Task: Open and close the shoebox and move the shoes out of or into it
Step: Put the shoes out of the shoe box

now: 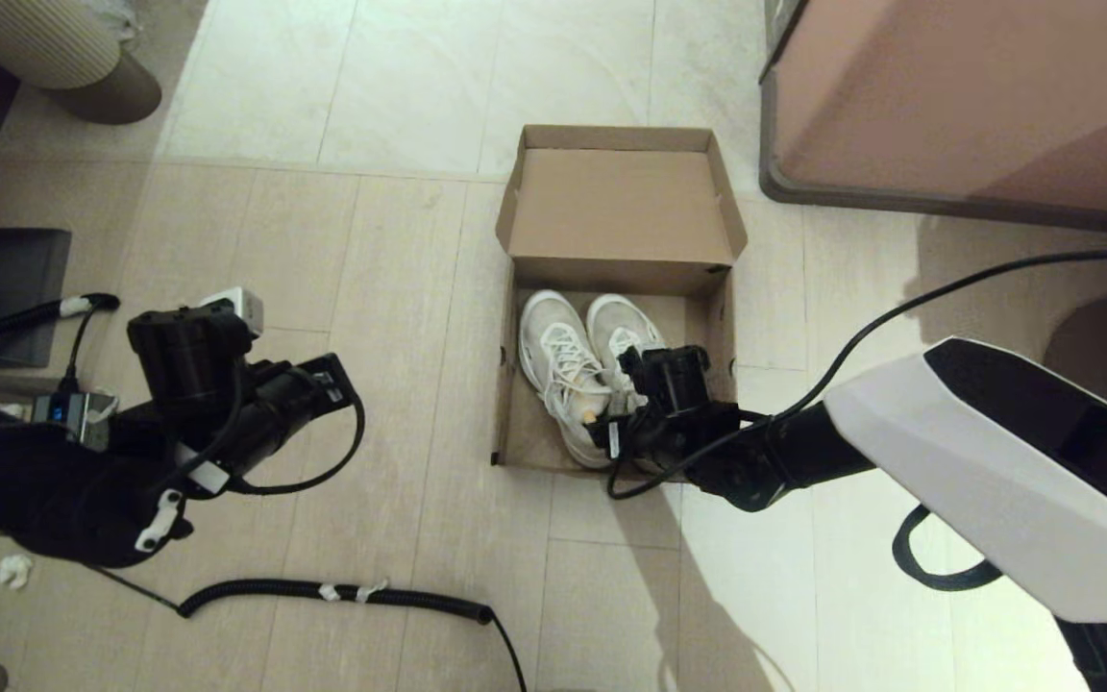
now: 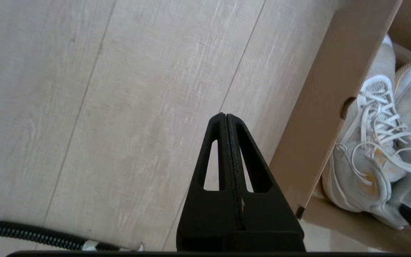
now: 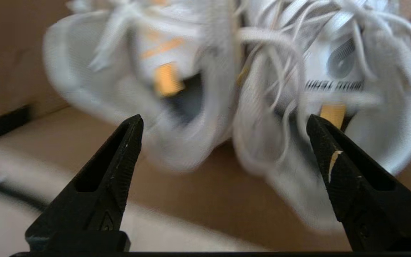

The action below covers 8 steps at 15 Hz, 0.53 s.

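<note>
While its jaws gape empty, the right gripper hovers beside the shoes in the shoebox.

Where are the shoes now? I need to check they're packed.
In the head view, the shoes lie side by side inside the open shoebox at floor centre, with the open right pincer just over them.

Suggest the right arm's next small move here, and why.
Probably lower the right pincer onto the shoes' heel end and close it: its jaws are wide open and empty, both shoes lie inside, and the lid is still up.
</note>
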Available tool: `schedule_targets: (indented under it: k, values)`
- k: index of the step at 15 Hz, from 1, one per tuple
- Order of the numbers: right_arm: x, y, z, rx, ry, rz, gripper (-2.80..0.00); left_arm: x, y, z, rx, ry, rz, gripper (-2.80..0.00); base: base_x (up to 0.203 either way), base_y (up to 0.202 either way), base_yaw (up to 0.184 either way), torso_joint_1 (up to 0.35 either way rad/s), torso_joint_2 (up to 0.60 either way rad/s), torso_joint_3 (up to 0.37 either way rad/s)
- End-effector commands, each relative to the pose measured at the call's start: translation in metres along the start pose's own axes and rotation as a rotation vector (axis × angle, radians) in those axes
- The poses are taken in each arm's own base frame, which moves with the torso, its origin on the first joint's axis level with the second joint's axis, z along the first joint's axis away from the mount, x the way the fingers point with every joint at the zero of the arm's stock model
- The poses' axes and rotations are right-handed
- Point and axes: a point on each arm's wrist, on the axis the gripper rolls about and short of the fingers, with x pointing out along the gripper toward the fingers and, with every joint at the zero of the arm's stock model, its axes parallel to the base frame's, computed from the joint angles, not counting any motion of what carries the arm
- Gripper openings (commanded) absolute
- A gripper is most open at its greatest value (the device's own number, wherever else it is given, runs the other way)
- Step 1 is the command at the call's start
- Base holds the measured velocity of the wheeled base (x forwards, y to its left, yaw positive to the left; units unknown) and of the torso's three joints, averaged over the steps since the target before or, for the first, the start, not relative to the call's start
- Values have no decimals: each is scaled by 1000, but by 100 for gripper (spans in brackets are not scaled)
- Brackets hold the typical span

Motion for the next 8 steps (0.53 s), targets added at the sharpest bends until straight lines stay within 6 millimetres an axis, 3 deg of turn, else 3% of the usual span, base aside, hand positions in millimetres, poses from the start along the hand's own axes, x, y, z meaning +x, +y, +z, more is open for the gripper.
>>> schedule_targets:
  k: [1, 6, 7, 8]
  values:
    - [26, 1, -19, -6, 16, -21, 0, -2, 8, 6, -9, -21, 20, -280, 0, 0, 0, 0, 0, 0]
    - [62, -8, -14, 16, -54, -55, 0, -10, 18, 9, -15, -27, 48, -280, 0, 0, 0, 0, 0, 0]
    - [68, -8, -18, 15, -55, -63, -280, -11, 19, 7, -13, -20, 50, -280, 0, 0, 0, 0, 0, 0]
    - [72, -8, -22, 9, -57, -74, -280, -12, 19, 5, -14, -15, 51, -280, 0, 0, 0, 0, 0, 0]
